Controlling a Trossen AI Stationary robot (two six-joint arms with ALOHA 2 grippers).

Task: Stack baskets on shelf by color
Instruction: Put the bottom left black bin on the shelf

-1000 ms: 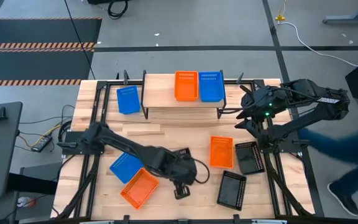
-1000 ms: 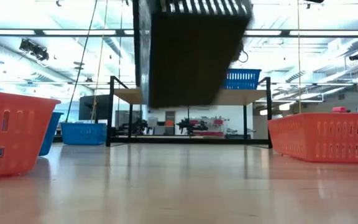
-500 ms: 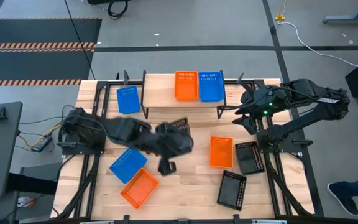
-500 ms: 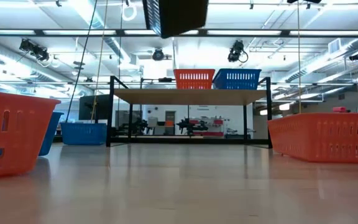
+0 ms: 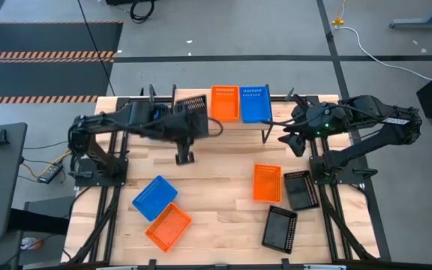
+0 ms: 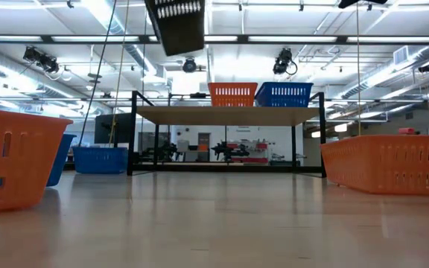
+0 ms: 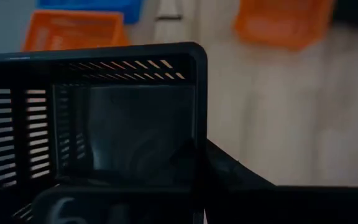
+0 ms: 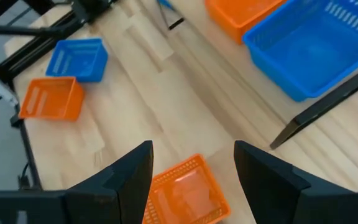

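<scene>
Placement is the step in hand. Working left to right in the high view: two loose baskets, a blue perforated plastic basket (image 5: 154, 198) and an orange perforated plastic basket (image 5: 168, 226), are lying on the large wooden table (image 5: 223, 217) at its near left.

The left gripper (image 5: 184, 129) is clamped on the rim of a black perforated plastic basket (image 5: 191, 114) and is carrying it, tipped on edge, above the left end of the low shelf with the light wooden top and thin black legs (image 5: 223, 135). The left wrist view is showing that basket's wall close against the fingers — the grip looks secure.

On the shelf, an orange mesh basket (image 5: 224, 103) and a blue mesh basket (image 5: 254, 103) are sitting side by side, touching; the left bay is looking free for black.

To do this well, the basket wants levelling before descent, open side up, square to the shelf edge and just beside the orange one without nudging it — release only once it is resting flat.

Further right, the right gripper (image 8: 191, 168) is hovering by the shelf's right end with its fingers spread and nothing between them. Below it, another orange basket (image 5: 267, 182) and two black baskets (image 5: 301, 189) (image 5: 280, 227) are waiting on the table.
</scene>
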